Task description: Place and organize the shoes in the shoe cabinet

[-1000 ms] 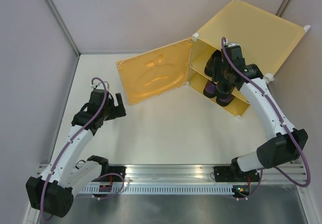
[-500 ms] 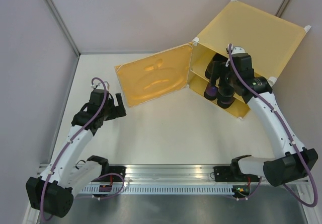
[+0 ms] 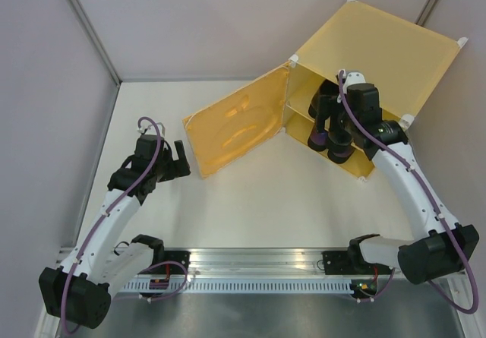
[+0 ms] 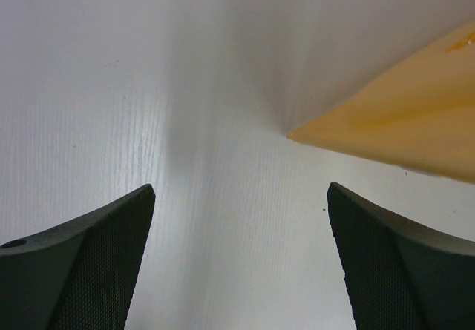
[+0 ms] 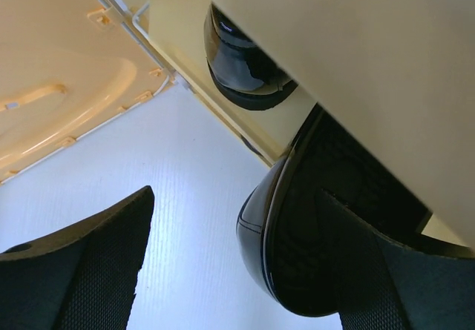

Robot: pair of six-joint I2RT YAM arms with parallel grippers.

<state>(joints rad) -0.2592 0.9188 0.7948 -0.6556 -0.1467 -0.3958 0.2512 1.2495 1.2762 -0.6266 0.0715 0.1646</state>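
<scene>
Shoe (image 5: 297, 219) between spread right fingers (image 5: 82, 271)

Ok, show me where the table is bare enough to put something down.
Widest bare stretch of table: between the open door, the cabinet front and the near rail. A smaller patch lies between the left gripper, the far wall and the door. Crowded: the cabinet mouth, where shoes and the right gripper sit.

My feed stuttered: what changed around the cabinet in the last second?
The right hand opened beside a dark shoe in the shoe cabinet opening, and its arm swung out to the right. The cabinet door swung a little toward the near edge. The left hand stayed open and still over the table.
</scene>
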